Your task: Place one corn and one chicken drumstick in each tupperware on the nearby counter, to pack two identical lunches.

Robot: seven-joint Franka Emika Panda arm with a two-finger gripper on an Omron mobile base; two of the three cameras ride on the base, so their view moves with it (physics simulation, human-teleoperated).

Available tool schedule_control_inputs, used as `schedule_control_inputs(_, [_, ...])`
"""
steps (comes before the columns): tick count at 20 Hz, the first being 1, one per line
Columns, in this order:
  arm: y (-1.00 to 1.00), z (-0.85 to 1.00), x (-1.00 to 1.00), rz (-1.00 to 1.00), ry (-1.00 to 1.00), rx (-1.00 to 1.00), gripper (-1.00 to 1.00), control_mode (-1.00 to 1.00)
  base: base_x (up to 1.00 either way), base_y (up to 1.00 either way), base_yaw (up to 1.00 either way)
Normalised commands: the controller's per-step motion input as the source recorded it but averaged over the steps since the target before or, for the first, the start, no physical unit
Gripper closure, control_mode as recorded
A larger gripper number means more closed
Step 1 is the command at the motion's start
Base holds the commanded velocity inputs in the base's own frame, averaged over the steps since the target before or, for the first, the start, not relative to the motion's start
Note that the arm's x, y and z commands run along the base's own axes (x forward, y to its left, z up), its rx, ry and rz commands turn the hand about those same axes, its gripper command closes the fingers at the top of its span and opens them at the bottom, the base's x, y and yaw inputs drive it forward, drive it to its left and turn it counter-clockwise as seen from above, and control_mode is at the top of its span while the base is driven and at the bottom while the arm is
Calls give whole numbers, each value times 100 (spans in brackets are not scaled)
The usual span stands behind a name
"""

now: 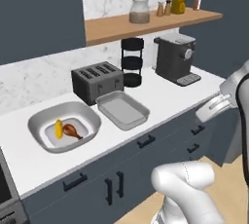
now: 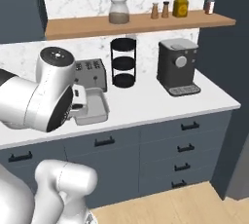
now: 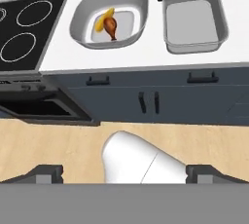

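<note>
On the white counter (image 1: 165,96) a deep oval tupperware tub (image 1: 39,121) holds one yellow corn (image 1: 59,129) and one reddish-brown chicken drumstick (image 1: 72,131) side by side. To its right sits the shallower rectangular tupperware tray (image 1: 122,109), with nothing in it. The hand view looks down on the tub (image 3: 133,4) with its corn (image 3: 104,19) and drumstick (image 3: 112,26), and on the tray (image 3: 194,21) beside it. My gripper (image 1: 202,114) hangs in front of the counter's edge, out in front of both containers. Seen in the hand view, the gripper (image 3: 126,174) is open, nothing between its fingertips (image 3: 46,173).
A dark toaster (image 1: 97,81) stands just behind the tray, then a black tiered rack (image 1: 132,62) and a coffee machine (image 1: 175,60). Above them a wooden shelf (image 1: 112,27) carries jars. A black cooktop (image 3: 24,28) lies left of the tub. Blue-grey cabinets (image 3: 146,101) face wooden floor.
</note>
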Motion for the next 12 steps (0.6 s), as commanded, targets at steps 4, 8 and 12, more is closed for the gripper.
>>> schedule_control_inputs(4, [0, 0, 0, 0, 0, 0, -100, 100, 0, -100, 53])
schedule_control_inputs(8, [0, 0, 0, 0, 0, 0, -100, 100, -24, -100, 51])
schedule_control_inputs(12, [0, 0, 0, 0, 0, 0, -100, 100, -83, -100, 18])
